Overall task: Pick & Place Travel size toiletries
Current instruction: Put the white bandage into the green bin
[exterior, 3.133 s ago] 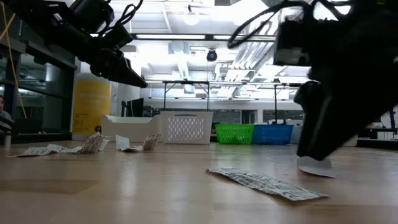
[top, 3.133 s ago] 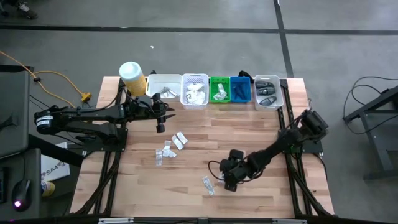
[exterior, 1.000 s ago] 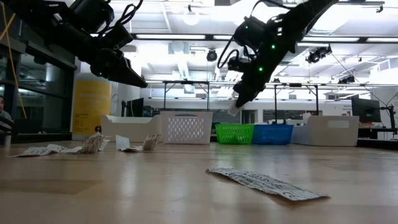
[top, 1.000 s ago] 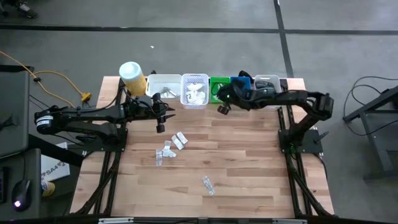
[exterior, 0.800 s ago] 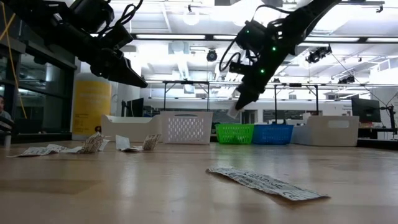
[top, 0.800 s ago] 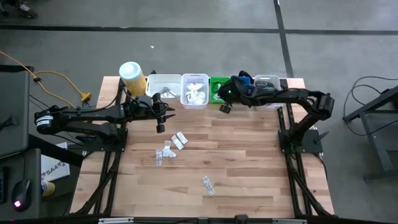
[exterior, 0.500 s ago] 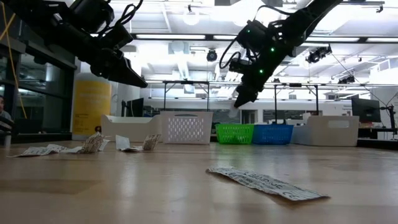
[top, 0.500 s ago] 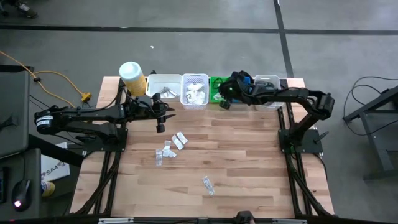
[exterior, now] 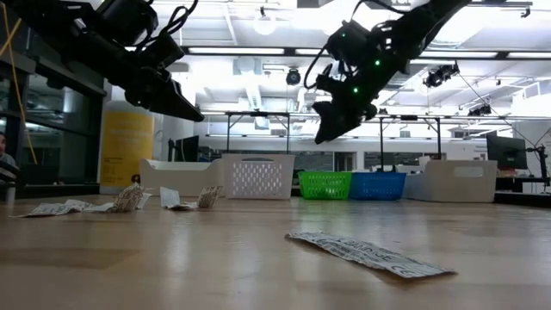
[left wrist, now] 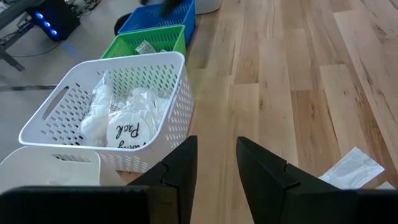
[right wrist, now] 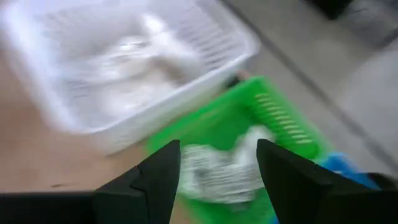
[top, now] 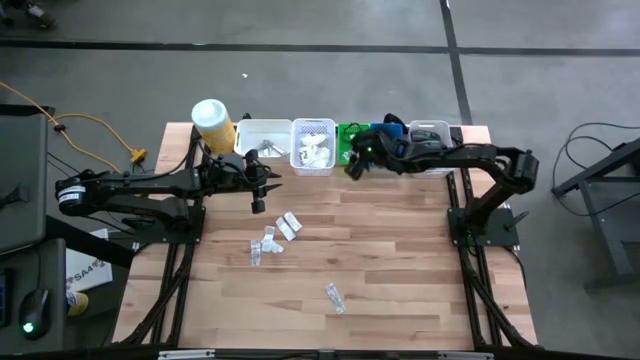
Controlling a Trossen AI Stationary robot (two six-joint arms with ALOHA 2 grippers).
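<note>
A light wooden table (top: 400,260) carries a row of small baskets along its far edge, at twelve o'clock as seen from above. In that row stand a plain white tub (top: 262,138), a white perforated plastic basket (top: 313,146) holding white sachets, a green perforated basket (top: 353,143), a blue one (top: 387,144) and a pale bin (top: 432,147) with dark items.

The right gripper (top: 352,166) hangs in the air at the green basket's near edge. Its two dark fingers (right wrist: 158,174) stand apart with nothing between them — open and empty. Through that gap, a crumpled white sachet (right wrist: 217,171) lies inside the green basket.

The left gripper (top: 258,195) waits above the table at about ten o'clock, near the white tub. Its fingers (left wrist: 180,168) are parted by a narrow gap and hold nothing.

Several toiletries are not yet sorted. A cluster of small white and clear sachets (top: 288,225) sits near the table's centre. One flat, printed clear plastic sachet (top: 334,297) lies alone toward six o'clock.

By my judgement, the sachets are very light, thin and floppy, with slick film that could slide out of a shallow pinch. A firm grip across the middle, or on a raised, crinkled edge, looks best — a flat corner offers little to catch.
</note>
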